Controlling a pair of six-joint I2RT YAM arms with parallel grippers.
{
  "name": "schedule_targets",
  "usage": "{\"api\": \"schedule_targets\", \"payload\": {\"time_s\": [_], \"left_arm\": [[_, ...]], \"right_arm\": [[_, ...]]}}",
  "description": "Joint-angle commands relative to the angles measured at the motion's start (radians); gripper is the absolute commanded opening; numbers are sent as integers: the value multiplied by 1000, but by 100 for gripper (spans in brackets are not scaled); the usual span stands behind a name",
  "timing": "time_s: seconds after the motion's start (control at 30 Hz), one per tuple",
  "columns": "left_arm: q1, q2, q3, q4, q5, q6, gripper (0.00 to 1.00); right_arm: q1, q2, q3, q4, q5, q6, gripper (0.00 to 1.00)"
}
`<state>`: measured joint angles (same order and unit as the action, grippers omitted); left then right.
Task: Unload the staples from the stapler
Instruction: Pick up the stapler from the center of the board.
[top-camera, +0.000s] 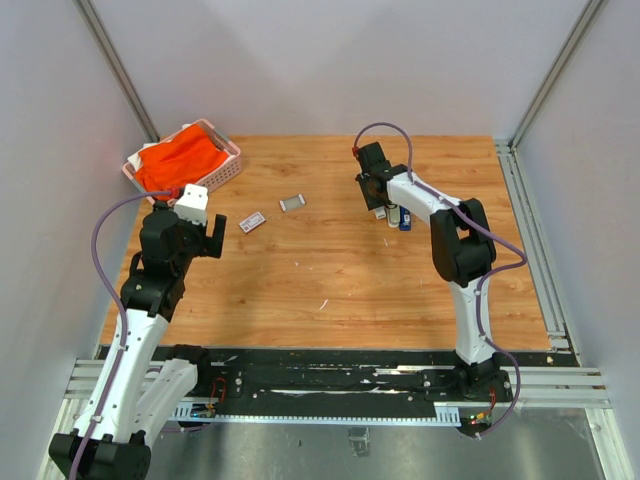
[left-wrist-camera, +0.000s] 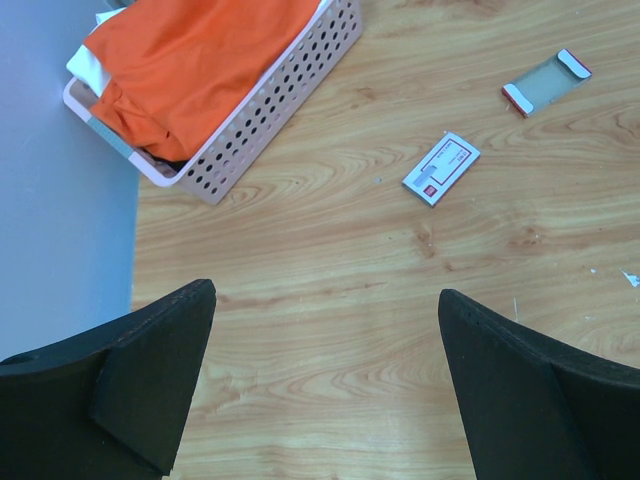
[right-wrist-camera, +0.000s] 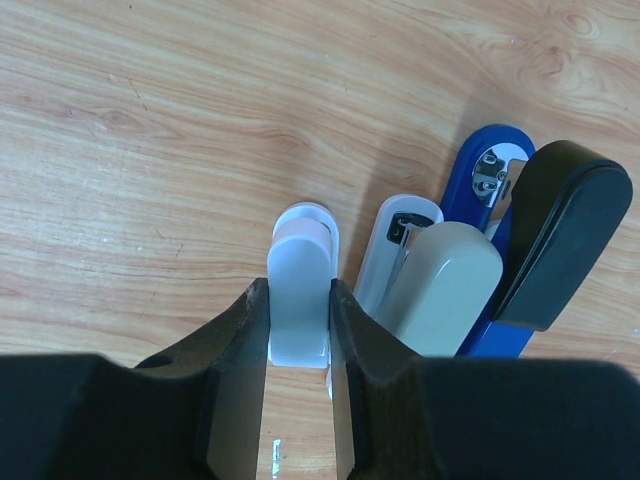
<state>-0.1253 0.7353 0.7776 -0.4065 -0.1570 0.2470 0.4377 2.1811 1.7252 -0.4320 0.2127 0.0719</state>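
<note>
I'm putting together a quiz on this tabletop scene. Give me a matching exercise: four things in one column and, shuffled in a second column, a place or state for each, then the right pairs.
Column one
1. white stapler
2. blue stapler
3. pink basket
4. left gripper

Column two
A. holds an orange cloth
B. jaws wide apart, nothing between them
C. between the jaws of the right gripper, which press on both its sides
D. has a black top arm and lies beside a grey stapler

Pairs: 1-C, 2-D, 3-A, 4-B
</note>
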Motion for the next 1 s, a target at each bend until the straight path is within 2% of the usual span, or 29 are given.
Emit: {"api": "schedule_targets", "payload": {"time_s": [0.0,0.1,0.27,0.57,0.77,0.83,0.97], "left_arm": [[6,-2,-6,7,28,15,98],[6,-1,-8,6,38,18,98],[6,4,-11,8,74,28,98],[6,17,10,-7,148,28,98],[4,42,8,-16,400,80,98],[4,62,2,-13,498,140,98],[2,137,-21,47,625,200,98]], "right_arm": [[26,-13,23,-15,1,-40,18],[34,-46,7,3,-47,-69,15],[46,-130,-52,43,-227,-122,10],[99,-325,-285,193,-496,-255,9],[131,-398,-362,222,-651,-330,9],[138,-415,-381,222,-699,-343,8],[145,-446,-430,242,-802,-370,9]]}}
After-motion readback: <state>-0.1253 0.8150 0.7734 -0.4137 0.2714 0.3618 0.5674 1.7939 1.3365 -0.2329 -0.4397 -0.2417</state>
